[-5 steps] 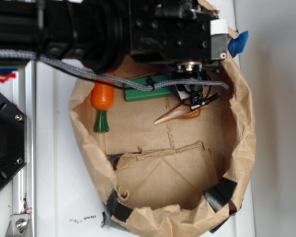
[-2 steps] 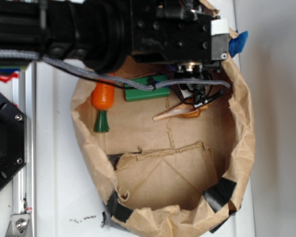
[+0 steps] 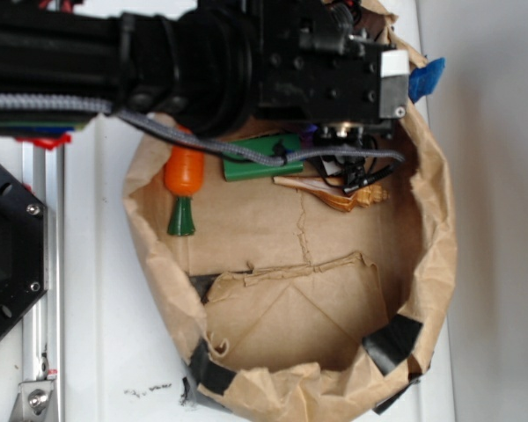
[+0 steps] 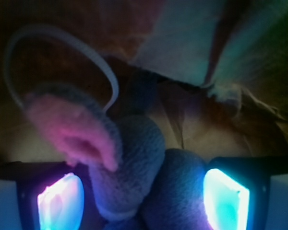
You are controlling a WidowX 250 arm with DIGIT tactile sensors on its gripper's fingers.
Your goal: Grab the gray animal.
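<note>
The gray animal (image 4: 134, 163) fills the wrist view: two fuzzy dark-gray lobes, a pink patch (image 4: 72, 129) and a thin white cord loop (image 4: 62, 40). It lies between the two glowing pads of my gripper (image 4: 141, 199). The jaws stand wide apart around it, open; the right pad (image 4: 225, 199) is against a lobe, and a thin dark gap shows at the left pad. In the exterior view my gripper (image 3: 348, 145) is down inside the paper bag at its upper right, and the arm hides the animal.
The brown paper bag (image 3: 431, 246) has crumpled standing walls all round. Inside lie an orange carrot (image 3: 184, 171) at the left, a green block (image 3: 251, 158) and a tan seashell (image 3: 343, 195) just beside the gripper. A metal rail (image 3: 44, 264) runs along the left.
The arm has come lower and slightly right over the bag's upper right. The seashell has swung from pointing down-left to lying flatter, nudged right.
</note>
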